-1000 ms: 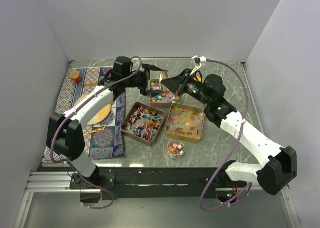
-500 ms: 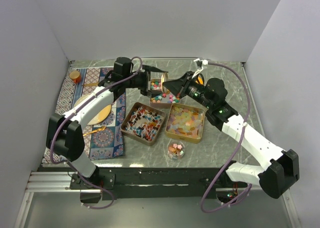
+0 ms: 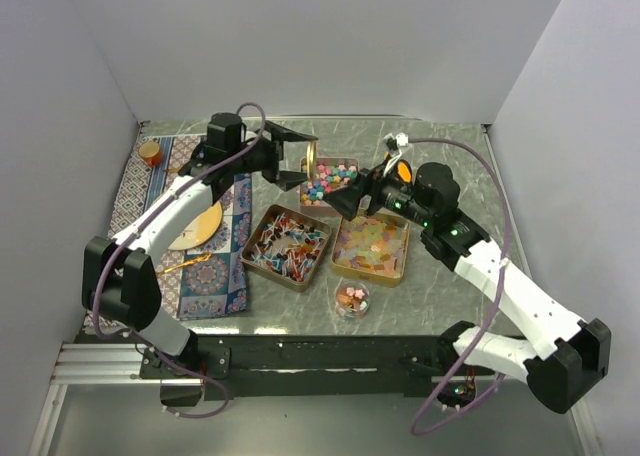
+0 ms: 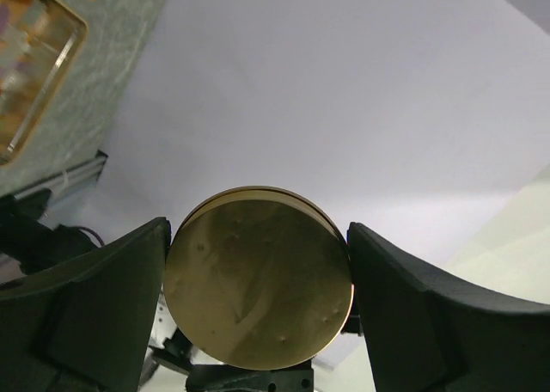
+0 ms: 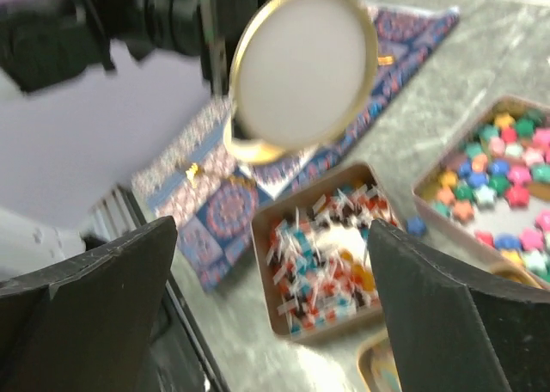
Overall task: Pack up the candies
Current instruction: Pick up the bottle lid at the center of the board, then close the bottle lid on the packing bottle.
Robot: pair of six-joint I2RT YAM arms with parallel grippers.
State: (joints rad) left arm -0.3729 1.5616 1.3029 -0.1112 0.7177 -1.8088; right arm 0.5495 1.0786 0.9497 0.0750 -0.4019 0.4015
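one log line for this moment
left fingers: shut on round tin, aloft | right fingers: open, empty | candies: mostly in square tins

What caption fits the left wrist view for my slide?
Left gripper clamping a round gold tin by its sides, pale wall behind.

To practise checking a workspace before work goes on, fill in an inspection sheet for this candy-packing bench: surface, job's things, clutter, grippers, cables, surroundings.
surface: green stone-look table, patterned cloth on its left side.
job's things: candies sorted by kind in three square tins; a few more in a small clear cup.
clutter: orange jar and tan disc on the cloth.
grippers: left gripper, jaws clamped on a round gold tin; right gripper, jaws wide, empty.
cables: purple cable looping beside each arm.
surroundings: plain white walls; metal rail at the near edge.
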